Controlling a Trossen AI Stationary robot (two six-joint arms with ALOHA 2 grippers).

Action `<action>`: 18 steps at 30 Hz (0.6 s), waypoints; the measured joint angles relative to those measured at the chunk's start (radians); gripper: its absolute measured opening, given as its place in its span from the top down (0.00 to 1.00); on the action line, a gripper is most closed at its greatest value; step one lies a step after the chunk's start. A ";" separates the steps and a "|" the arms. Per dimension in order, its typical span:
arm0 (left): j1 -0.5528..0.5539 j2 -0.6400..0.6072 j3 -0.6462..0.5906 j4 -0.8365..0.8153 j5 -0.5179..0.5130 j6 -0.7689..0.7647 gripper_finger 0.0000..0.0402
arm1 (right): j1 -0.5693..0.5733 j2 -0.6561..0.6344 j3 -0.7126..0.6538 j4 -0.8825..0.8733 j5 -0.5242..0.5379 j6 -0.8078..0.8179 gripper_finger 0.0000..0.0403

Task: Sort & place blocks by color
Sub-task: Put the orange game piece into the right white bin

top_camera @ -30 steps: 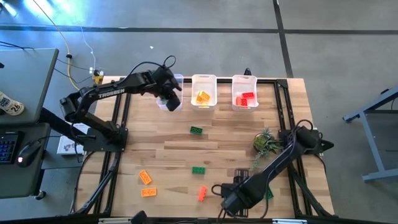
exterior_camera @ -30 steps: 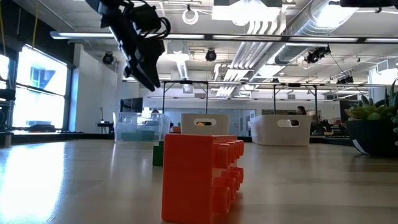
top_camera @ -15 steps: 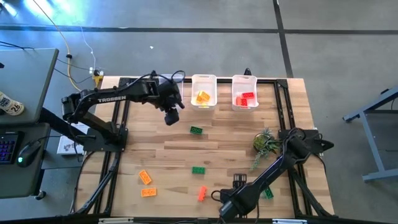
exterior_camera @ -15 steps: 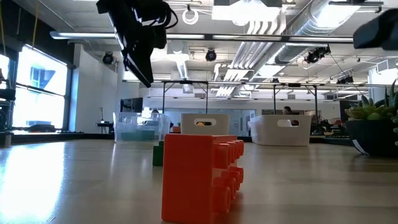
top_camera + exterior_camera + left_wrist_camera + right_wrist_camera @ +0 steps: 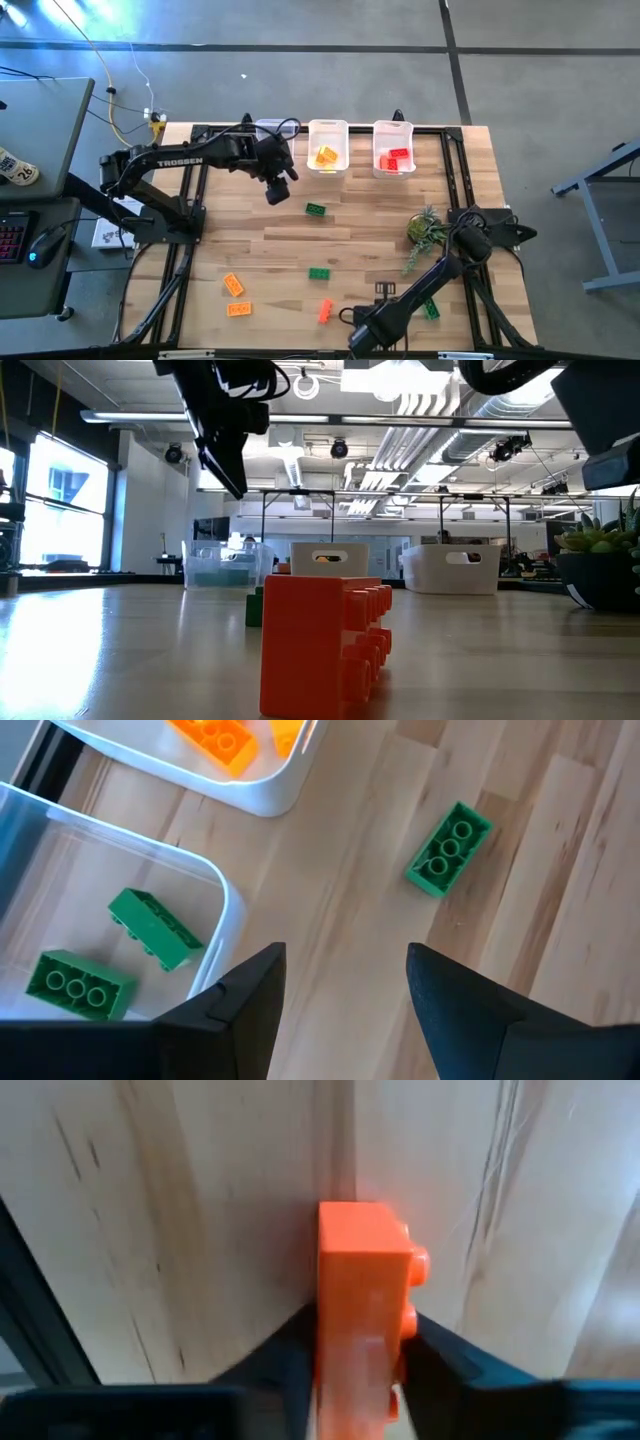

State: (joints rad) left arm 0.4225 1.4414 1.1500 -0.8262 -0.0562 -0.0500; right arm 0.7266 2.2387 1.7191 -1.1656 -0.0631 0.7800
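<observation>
My right gripper (image 5: pixel 357 1342) low at near table edge, fingers clamped on red-orange brick (image 5: pixel 362 1295) standing on its side on wood. My left gripper (image 5: pixel 340 990) hovers above table, just in front of clear bin (image 5: pixel 205 880), fingers apart, nothing between. Two green bricks (image 5: pixel 152 927) inside that bin. Loose green brick (image 5: pixel 449 848) on table beside. Yellow-orange bricks (image 5: pixel 326 156) in middle bin (image 5: pixel 327 129), red bricks (image 5: pixel 394 159) in bin (image 5: pixel 393 127) beside it.

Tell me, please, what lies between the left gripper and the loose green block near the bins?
Only bare wood: in the left wrist view the table is clear between the open left gripper and the green block.
</observation>
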 joint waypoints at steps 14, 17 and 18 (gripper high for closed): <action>0.000 0.000 0.000 0.012 0.000 0.016 0.51 | -0.076 -0.031 0.000 -0.121 0.089 -0.129 0.84; 0.000 0.000 0.000 0.010 0.000 0.016 0.51 | -0.121 -0.052 0.000 -0.147 0.142 -0.186 0.84; 0.000 0.000 0.000 0.008 0.000 0.016 0.51 | -0.141 -0.057 0.000 -0.156 0.156 -0.209 0.84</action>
State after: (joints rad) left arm 0.4225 1.4414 1.1500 -0.8184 -0.0562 -0.0338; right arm 0.5859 2.1818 1.7191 -1.3217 0.0926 0.5714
